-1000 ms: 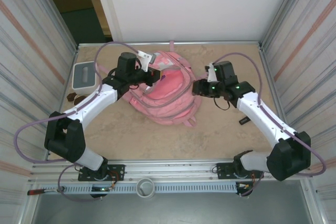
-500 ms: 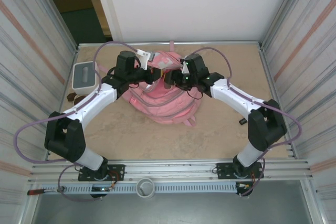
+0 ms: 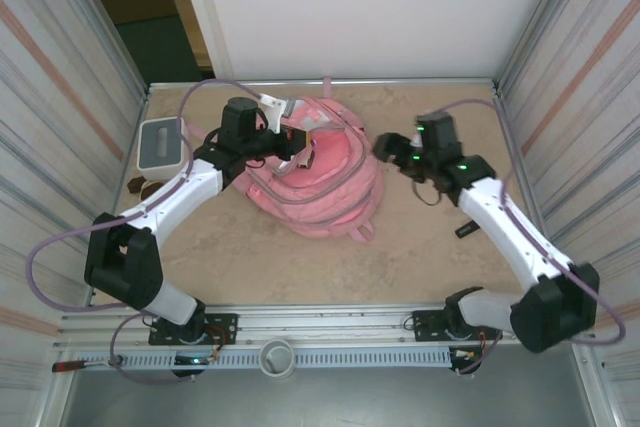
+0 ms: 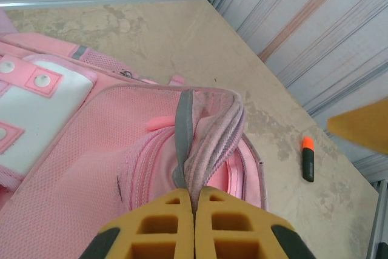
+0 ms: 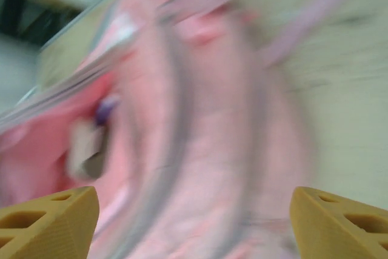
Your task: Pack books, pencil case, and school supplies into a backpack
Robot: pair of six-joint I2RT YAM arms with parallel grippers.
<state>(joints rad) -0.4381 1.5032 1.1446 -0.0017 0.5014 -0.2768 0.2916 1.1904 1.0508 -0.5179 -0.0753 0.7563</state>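
Left tool (image 4: 194, 204) clamped on a fabric edge of the pink backpack (image 3: 320, 187), right tool (image 5: 194, 210) spread wide apart beside it, counter (image 3: 250, 257) beneath.

Two white-and-black arms tipped with mustard-yellow fingers (image 4: 176, 222).
The left arm (image 3: 185, 192) and right arm (image 3: 505, 222) are built of white links joined by rounded black joints, and a lilac-grey cable (image 3: 215, 83) is looped along each. Small green lights (image 3: 456, 160) are seen on the right arm's wrist. The left gripper (image 4: 194, 193) and right gripper (image 5: 194, 195) are moulded with hollow cells.
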